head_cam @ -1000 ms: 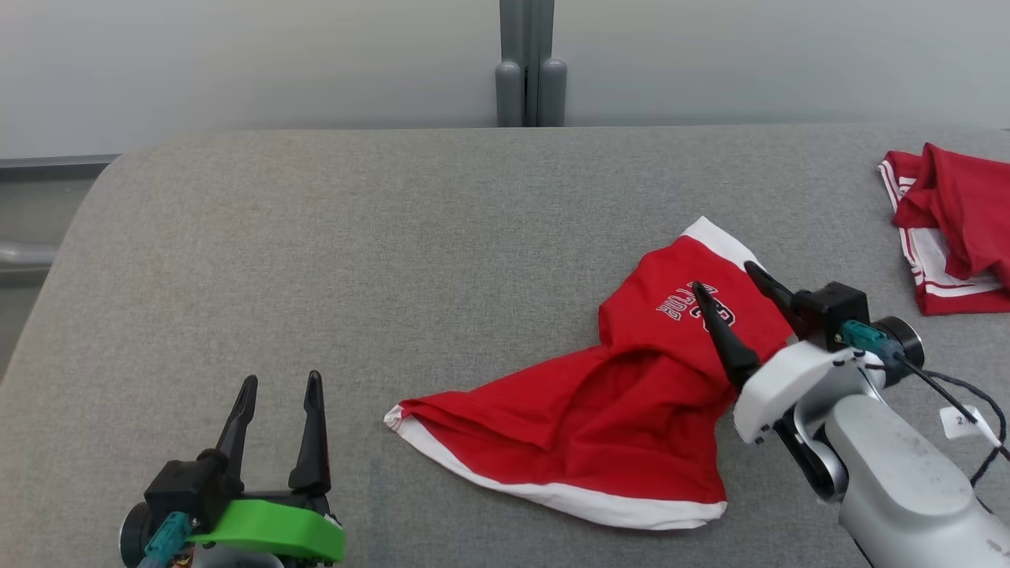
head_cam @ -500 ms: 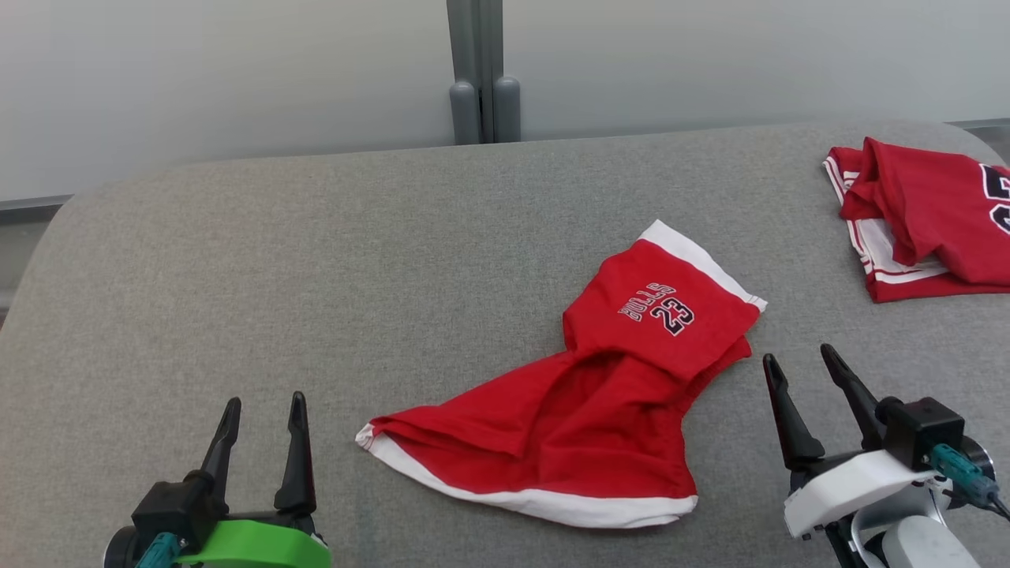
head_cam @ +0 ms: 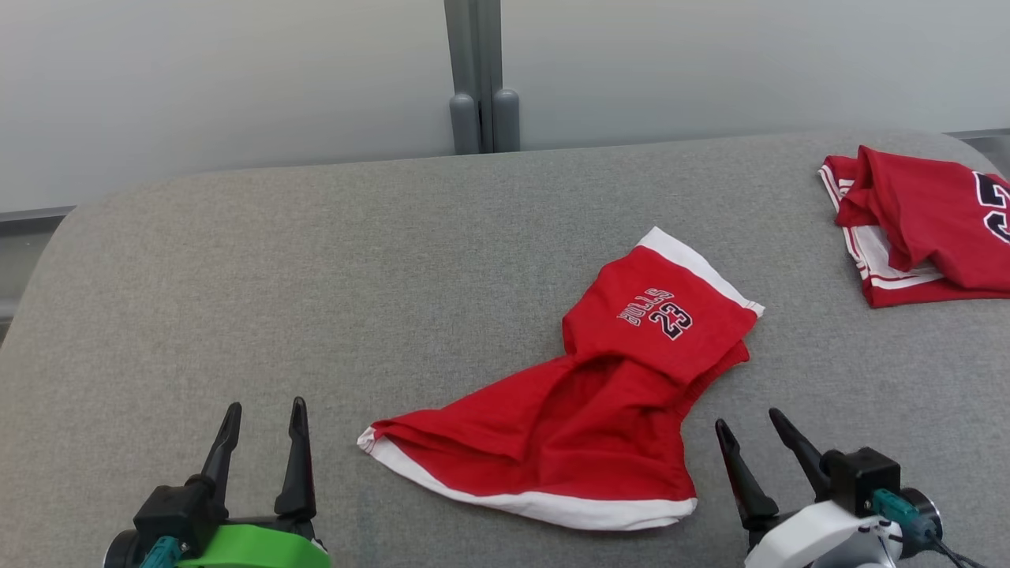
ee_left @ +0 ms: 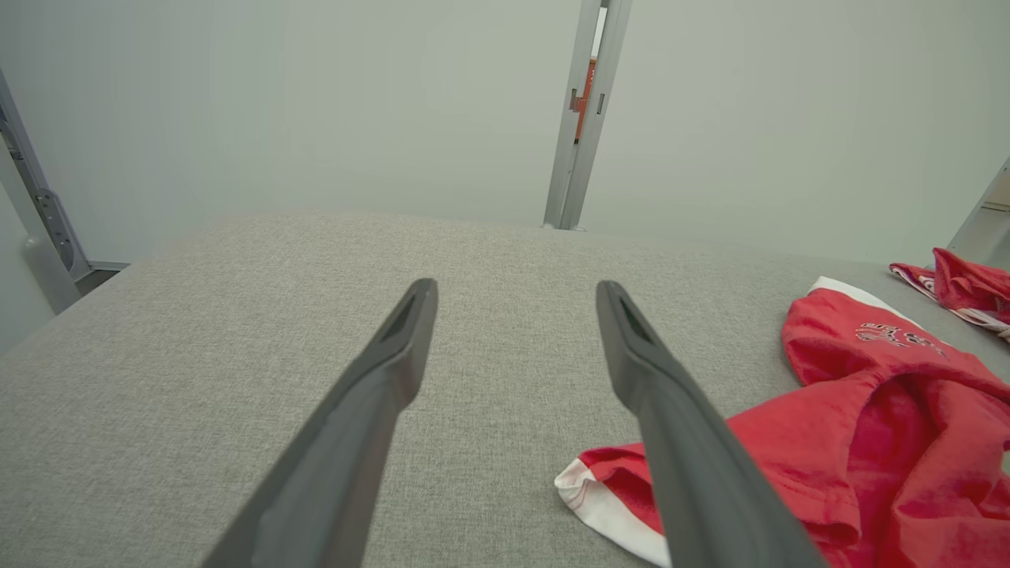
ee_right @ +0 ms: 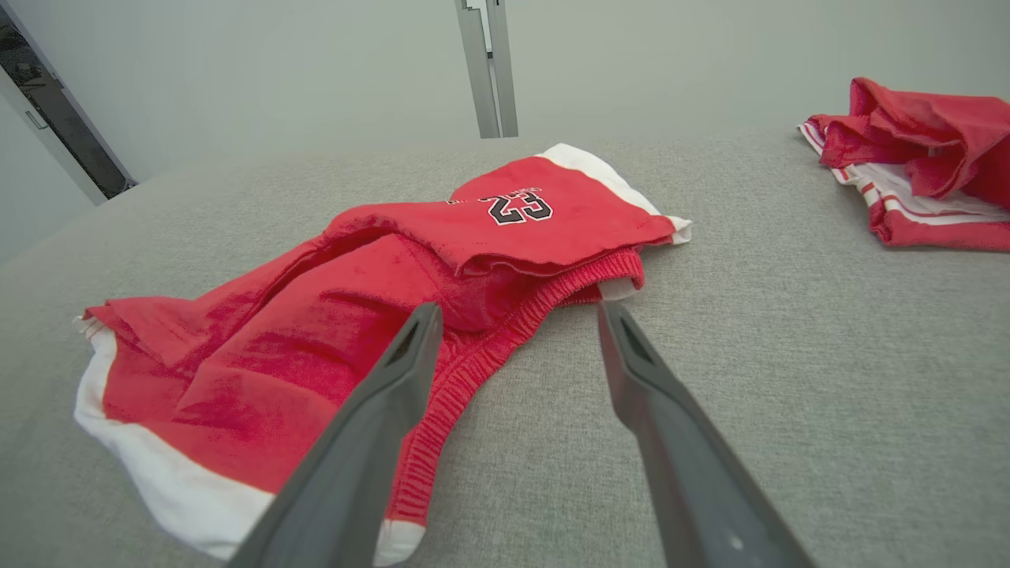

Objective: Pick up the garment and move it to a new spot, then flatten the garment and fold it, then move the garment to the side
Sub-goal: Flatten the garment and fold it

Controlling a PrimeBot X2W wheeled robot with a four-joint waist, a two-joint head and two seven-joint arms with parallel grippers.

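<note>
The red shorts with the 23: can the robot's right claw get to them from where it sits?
Probably yes. The right gripper stands open just beside the red shorts, aimed at the waistband, with nothing between them on the grey table.

I was looking at a lab or test room, by the look of it, no home! Bare pale wall panels (head_cam: 237,79) stood behind, joined by a grey metal post (head_cam: 473,63). Before me spread a broad table (head_cam: 316,260), wrapped in plain grey fabric, corners rounded. A metal frame rail (ee_left: 47,225) ran up at the side. On the cloth lay red shorts (head_cam: 600,410) and another red garment (head_cam: 931,213), well apart.
</note>
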